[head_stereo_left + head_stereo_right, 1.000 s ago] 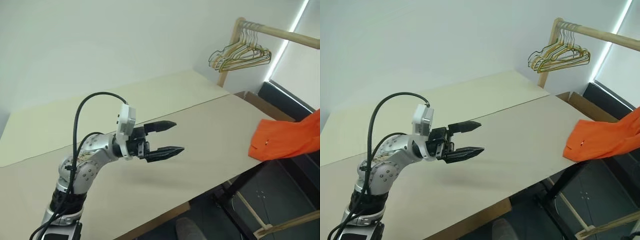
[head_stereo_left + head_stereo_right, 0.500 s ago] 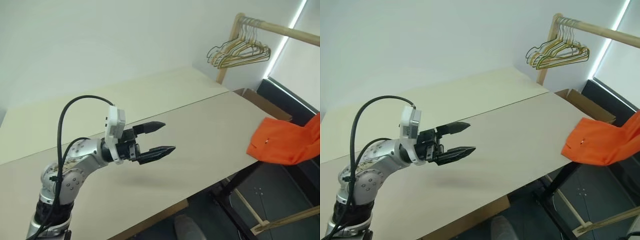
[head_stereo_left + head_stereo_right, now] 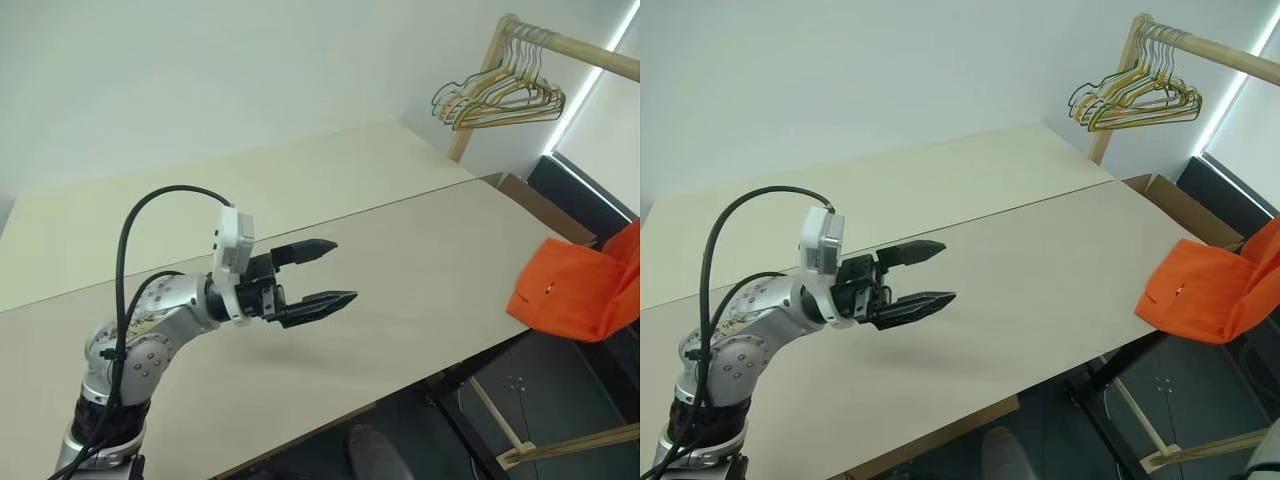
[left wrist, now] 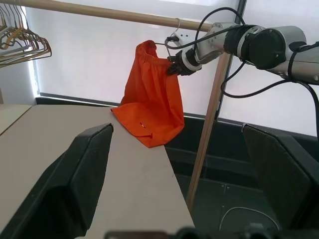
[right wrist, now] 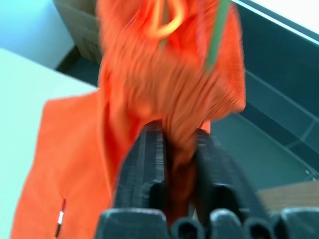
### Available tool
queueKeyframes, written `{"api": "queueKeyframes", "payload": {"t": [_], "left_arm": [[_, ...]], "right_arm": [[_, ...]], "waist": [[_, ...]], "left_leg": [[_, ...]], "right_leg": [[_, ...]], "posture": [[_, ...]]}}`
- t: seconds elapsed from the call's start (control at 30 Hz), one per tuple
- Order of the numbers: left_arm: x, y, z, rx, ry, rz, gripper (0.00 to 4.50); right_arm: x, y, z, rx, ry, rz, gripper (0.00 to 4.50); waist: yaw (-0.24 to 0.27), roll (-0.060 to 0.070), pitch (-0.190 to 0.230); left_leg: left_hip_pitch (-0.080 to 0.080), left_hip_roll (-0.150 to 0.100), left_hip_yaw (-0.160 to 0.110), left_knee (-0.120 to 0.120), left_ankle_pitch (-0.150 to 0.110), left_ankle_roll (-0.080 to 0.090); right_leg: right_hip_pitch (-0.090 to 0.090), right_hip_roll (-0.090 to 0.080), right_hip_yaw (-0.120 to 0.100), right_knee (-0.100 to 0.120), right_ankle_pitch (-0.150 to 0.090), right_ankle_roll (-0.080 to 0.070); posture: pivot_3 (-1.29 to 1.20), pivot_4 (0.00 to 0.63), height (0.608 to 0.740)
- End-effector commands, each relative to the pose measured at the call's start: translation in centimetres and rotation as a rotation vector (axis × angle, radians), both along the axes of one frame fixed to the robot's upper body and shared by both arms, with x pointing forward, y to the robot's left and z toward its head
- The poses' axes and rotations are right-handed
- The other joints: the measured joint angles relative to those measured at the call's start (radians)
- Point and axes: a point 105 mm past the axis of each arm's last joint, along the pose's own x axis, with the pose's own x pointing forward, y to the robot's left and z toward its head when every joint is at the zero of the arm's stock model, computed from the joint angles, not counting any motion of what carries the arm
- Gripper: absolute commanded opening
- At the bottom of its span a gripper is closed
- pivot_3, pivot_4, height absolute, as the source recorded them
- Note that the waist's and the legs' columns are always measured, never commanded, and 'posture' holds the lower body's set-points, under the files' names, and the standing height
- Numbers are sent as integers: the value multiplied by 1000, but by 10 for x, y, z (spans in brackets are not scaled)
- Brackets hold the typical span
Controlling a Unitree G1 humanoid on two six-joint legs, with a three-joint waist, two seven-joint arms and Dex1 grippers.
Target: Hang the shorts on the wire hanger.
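Item: the shorts [image 4: 152, 94], bright orange, soft and light. I see them hanging from the wooden rail [image 4: 99, 12] at the waistband, lower part draped on the table [image 3: 400, 250] corner. I judge limp cloth, prone to slipping; best held at the gathered waistband. Right gripper [image 4: 174, 67]: fingers either side of a cloth fold, grip uncertain. Left gripper [image 3: 335, 272]: spread wide, empty, above the table. Spare hangers [image 3: 500, 98] bunched together.

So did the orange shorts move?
Yes, a bit. The shorts have drooped lower past the edge of the table. The part lying on the table has stayed put.
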Motion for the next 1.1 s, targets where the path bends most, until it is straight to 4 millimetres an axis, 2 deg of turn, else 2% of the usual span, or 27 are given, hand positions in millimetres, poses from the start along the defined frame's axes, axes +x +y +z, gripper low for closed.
{"api": "queueKeyframes", "payload": {"t": [0.03, 0.23, 0.47, 0.57, 0.67, 0.9, 1.1], "left_arm": [[-3, 0, 11, -37, -54, -18, 4500], [-4, 0, 12, -54, -74, -19, 4500], [1, -2, 12, -74, -94, 3, 4500], [3, -5, 10, -81, -103, 8, 4500], [5, -7, 10, -92, -110, 9, 4500], [9, -11, 9, -103, -131, -11, 4500], [14, -11, 8, -113, -145, -14, 4500]], "right_arm": [[1, -4, 20, -38, -61, -18, 2342], [11, 1, 36, -106, -73, 17, 4470], [10, -2, 50, -180, -65, -20, 4470], [1, -13, 64, -318, -28, -124, 4470], [-1, -15, 82, -449, 0, -172, 4470], [4, 6, 127, -609, -212, -187, 4470], [-3, 28, 131, -818, -243, -178, 4470]], "waist": [[4, 2, -1], [15, 5, -3], [19, 6, -4], [18, 8, -5], [16, 10, -6], [13, 12, -11], [15, 13, -13]], "left_leg": [[0, 0, 0, 0, 0, 0], [0, -1, 0, 0, 0, 0], [-1, -1, 0, 0, 0, 0], [-1, -2, 0, 0, 0, 0], [-1, -2, 0, 0, 0, 0], [-1, -1, 1, 1, 1, 0], [-1, -1, 0, 3, 1, 0]], "right_leg": [[0, 0, 0, 0, 0, 0], [0, 0, 0, 0, 0, 0], [0, 0, -1, 0, 0, 1], [0, 0, -1, 0, 0, 1], [-1, -1, 0, 0, 0, 1], [0, 1, 0, 1, 0, 2], [0, 0, 0, 2, 0, 2]], "posture": [[-212, 34, 740], [-210, 10, 740], [-215, 0, 740], [-226, 0, 740], [-239, 0, 740], [-260, 0, 740], [-282, 0, 740]]}}
